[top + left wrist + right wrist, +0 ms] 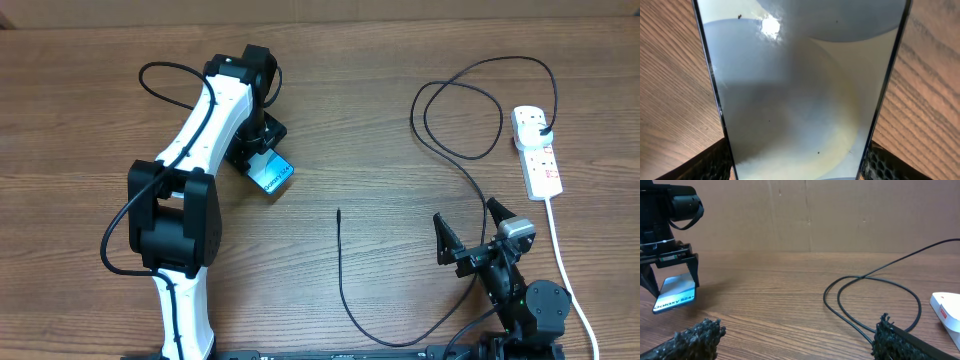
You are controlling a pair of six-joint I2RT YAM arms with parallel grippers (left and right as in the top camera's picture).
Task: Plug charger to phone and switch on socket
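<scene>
Between your left gripper's [671,280] fingers sits the phone [272,176], clamped across its width just left of the middle. Your right gripper [468,222] hangs spread wide and empty beside the charger [339,250], whose free tip lies between the arms; its plug appears seated in the socket [538,155]. You look to be at the phone-positioning step. Next, pinch that tip and align it squarely with the phone's port.

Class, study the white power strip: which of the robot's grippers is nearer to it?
Right. The right gripper stands open a short way off the cord end of the socket, not touching it. The left gripper is far off on the opposite side, holding the phone.
</scene>
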